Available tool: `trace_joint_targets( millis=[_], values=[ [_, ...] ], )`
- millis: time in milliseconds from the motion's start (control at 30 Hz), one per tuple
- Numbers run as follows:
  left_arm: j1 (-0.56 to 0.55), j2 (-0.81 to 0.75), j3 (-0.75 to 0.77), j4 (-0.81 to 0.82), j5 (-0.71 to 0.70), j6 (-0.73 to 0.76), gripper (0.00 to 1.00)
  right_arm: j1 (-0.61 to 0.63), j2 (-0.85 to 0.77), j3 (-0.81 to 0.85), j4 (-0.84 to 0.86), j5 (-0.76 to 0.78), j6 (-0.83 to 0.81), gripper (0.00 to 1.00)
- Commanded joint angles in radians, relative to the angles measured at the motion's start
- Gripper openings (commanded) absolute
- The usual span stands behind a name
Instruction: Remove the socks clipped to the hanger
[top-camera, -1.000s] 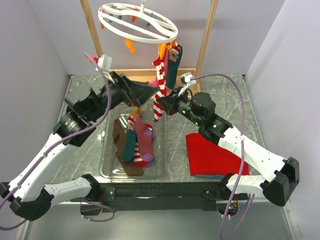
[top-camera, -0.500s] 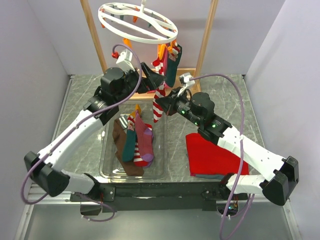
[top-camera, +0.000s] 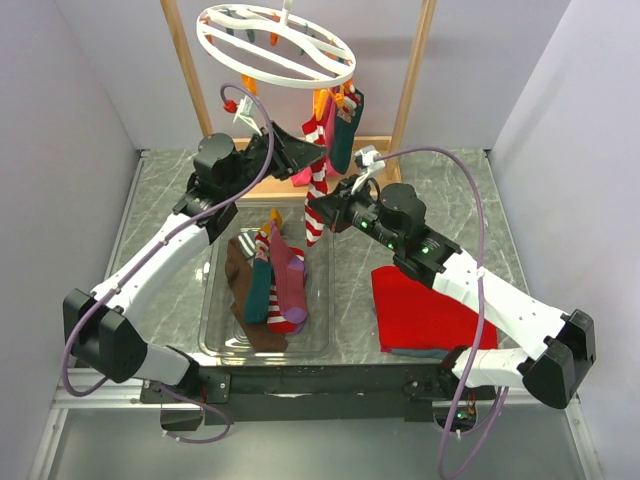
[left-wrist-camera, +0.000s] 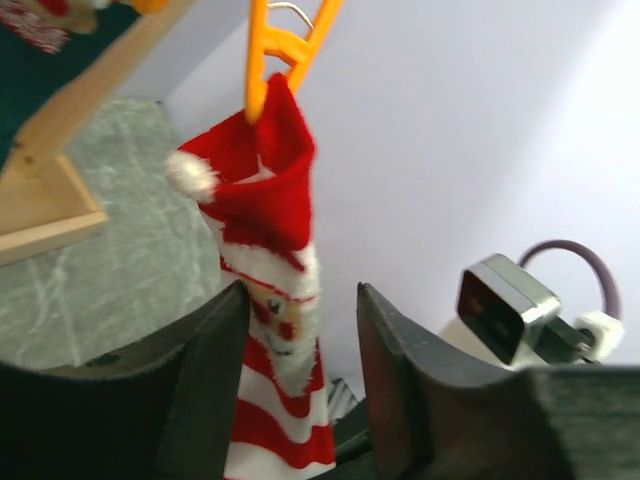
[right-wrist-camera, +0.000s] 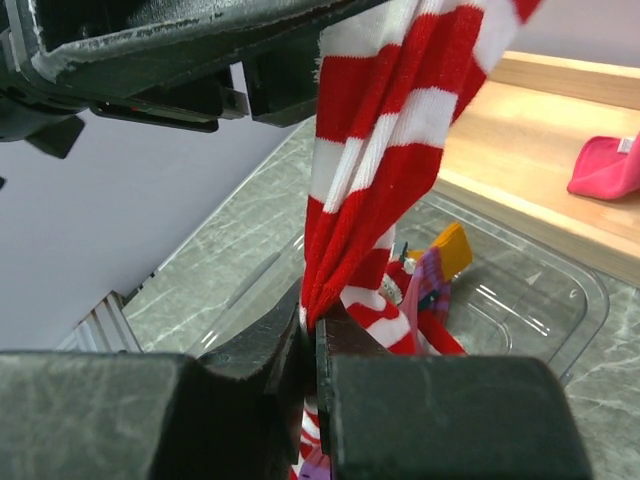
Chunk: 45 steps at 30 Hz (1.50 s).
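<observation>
A red-and-white striped sock (top-camera: 317, 195) hangs from an orange clip (left-wrist-camera: 262, 60) on the white ring hanger (top-camera: 275, 45), with a dark teal sock (top-camera: 343, 135) clipped beside it. My left gripper (top-camera: 310, 158) straddles the striped sock's Santa-face cuff (left-wrist-camera: 270, 240). Its jaws stand apart: the left finger is against the cloth and a gap shows on the right, so the left gripper (left-wrist-camera: 300, 292) is open. My right gripper (top-camera: 329, 209) is shut on the lower part of the striped sock (right-wrist-camera: 385, 150), the cloth pinched at the right gripper (right-wrist-camera: 312, 325).
A clear tray (top-camera: 215, 300) below the hanger holds several loose socks (top-camera: 272, 285). A red folded cloth (top-camera: 425, 310) lies at the right. A pink cloth (top-camera: 300, 177) sits on the wooden base (right-wrist-camera: 520, 150) between two wooden posts.
My left arm has moved down and across to the hanging striped sock, and its jaws have narrowed around the cuff. The right gripper has kept hold of the sock.
</observation>
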Motion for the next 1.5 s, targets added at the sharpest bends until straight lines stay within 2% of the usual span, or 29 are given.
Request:
trace_joint_targets(
  millis=[0,67,100,200,233,333,600,733,800,933,967,1100,1233,1467],
  values=[
    [0.000,0.019,-0.018,0.158,0.118,-0.067,0.45,0.019,0.005,0.044,-0.038,-0.058,-0.010,0.12],
    [-0.001,0.026,-0.019,0.147,0.119,-0.062,0.40,0.019,0.003,0.047,-0.041,-0.062,-0.007,0.15],
    [-0.001,0.026,-0.019,0.133,0.115,-0.059,0.32,0.018,0.002,0.047,-0.044,-0.064,-0.006,0.17],
    [-0.001,0.029,-0.007,0.101,0.103,-0.028,0.19,0.018,0.003,0.070,-0.079,-0.065,-0.009,0.28],
    [-0.001,0.027,-0.004,0.092,0.100,-0.022,0.15,0.019,0.002,0.073,-0.096,-0.064,-0.010,0.35],
    [-0.001,0.020,0.005,0.066,0.091,0.004,0.01,0.018,-0.015,0.072,-0.137,-0.044,-0.018,0.42],
    [0.000,-0.003,0.021,-0.006,0.079,0.061,0.01,-0.020,-0.081,0.128,-0.306,0.093,-0.081,0.63],
    [0.000,-0.010,0.027,-0.026,0.092,0.064,0.01,-0.143,-0.118,0.142,-0.294,0.007,-0.084,0.70],
    [0.002,-0.010,0.028,-0.026,0.108,0.056,0.02,-0.206,-0.120,0.154,-0.265,-0.125,-0.067,0.73],
    [0.002,-0.010,0.030,-0.026,0.131,0.038,0.02,-0.368,-0.055,0.205,-0.118,-0.350,-0.026,0.77],
    [0.002,-0.011,0.031,-0.026,0.135,0.036,0.02,-0.396,-0.035,0.219,-0.099,-0.477,0.008,0.78],
    [0.002,-0.017,0.039,-0.037,0.152,0.025,0.02,-0.487,0.090,0.288,0.187,-0.748,0.172,0.85],
    [0.002,-0.026,0.036,-0.029,0.180,0.010,0.02,-0.528,0.270,0.389,0.474,-0.903,0.353,0.85],
    [0.003,-0.037,0.027,-0.017,0.214,-0.001,0.02,-0.545,0.512,0.582,0.803,-1.030,0.667,0.87]
  ],
)
